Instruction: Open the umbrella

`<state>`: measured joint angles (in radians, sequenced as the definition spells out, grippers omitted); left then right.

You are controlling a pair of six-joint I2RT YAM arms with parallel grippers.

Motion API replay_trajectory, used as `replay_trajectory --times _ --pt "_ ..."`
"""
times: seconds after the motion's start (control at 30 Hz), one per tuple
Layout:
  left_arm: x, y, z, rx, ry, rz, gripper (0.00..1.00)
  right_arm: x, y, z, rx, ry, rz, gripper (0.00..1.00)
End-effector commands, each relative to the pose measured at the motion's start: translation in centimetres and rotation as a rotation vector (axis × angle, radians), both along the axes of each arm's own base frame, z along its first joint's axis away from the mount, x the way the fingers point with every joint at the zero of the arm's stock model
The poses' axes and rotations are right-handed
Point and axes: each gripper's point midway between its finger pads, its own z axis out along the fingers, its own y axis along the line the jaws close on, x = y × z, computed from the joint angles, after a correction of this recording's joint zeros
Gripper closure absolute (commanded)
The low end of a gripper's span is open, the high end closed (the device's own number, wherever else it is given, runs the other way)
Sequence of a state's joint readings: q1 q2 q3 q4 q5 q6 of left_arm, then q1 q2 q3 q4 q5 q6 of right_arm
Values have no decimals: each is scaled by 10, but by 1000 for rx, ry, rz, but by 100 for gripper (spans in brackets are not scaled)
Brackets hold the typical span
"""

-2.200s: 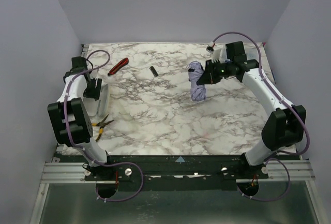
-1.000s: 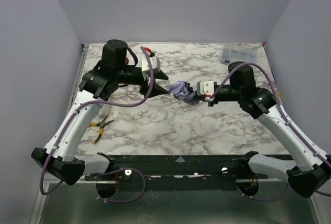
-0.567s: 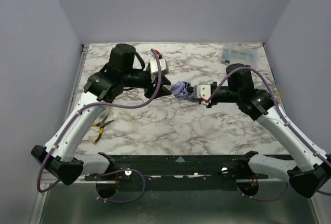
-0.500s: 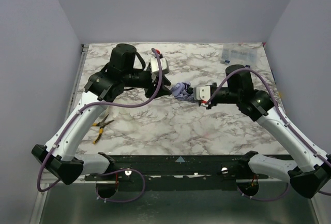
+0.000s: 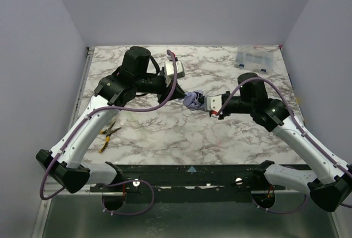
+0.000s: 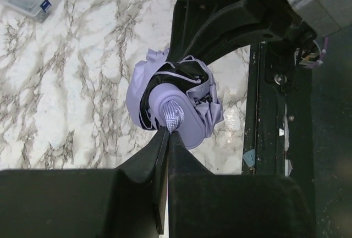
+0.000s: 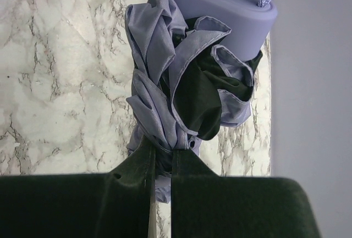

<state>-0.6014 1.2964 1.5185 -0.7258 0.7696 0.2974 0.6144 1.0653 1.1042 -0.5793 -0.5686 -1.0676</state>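
Marble table [image 5: 165, 133], grey walls on three sides. The umbrella [image 5: 194, 99] sits mid-table between the arms, still folded, and its bunched fabric hides shaft and ribs. The left gripper [image 6: 167, 134] is pinched together on the handle's strap, and the right gripper [image 7: 160, 151] is clamped on the fabric opposite. Pliers [image 5: 106, 134] lie near the left edge and a clear box [image 5: 252, 59] at far right, with bare marble all around the umbrella

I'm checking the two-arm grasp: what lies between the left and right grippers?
The bunched pale lavender folding umbrella with black lining fills that gap in the top view; the left gripper and right gripper both pinch it.
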Motion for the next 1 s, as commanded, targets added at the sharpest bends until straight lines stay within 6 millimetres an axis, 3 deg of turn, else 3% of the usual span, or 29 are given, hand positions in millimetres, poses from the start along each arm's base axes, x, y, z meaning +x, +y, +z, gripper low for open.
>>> replay_trajectory --times 0.0,0.47,0.57,0.67,0.7,0.77,0.8,0.87,0.97 --pt "-10 0 26 -51 -27 -22 100 7 0 13 42 -44 -47 100" --pt "-23 28 78 -185 -110 31 100 9 -23 -44 -41 96 -207 100" --pt "-16 36 81 -182 -148 76 100 9 -24 -48 -38 138 -239 100" --pt "6 46 83 -142 -275 166 98 7 -22 -54 -37 206 -256 100" --pt "17 51 88 -134 -326 218 87 5 -21 -58 -37 240 -266 100" --pt "30 57 98 -120 -413 270 51 3 -19 -63 -42 297 -278 100" --pt "32 59 101 -104 -457 263 40 1 -19 -66 -42 320 -281 100" --pt "26 59 103 -60 -549 185 26 -2 -16 -67 -35 358 -276 100" --pt "6 58 80 52 -683 -2 16 -10 -13 -68 -42 424 -262 100"
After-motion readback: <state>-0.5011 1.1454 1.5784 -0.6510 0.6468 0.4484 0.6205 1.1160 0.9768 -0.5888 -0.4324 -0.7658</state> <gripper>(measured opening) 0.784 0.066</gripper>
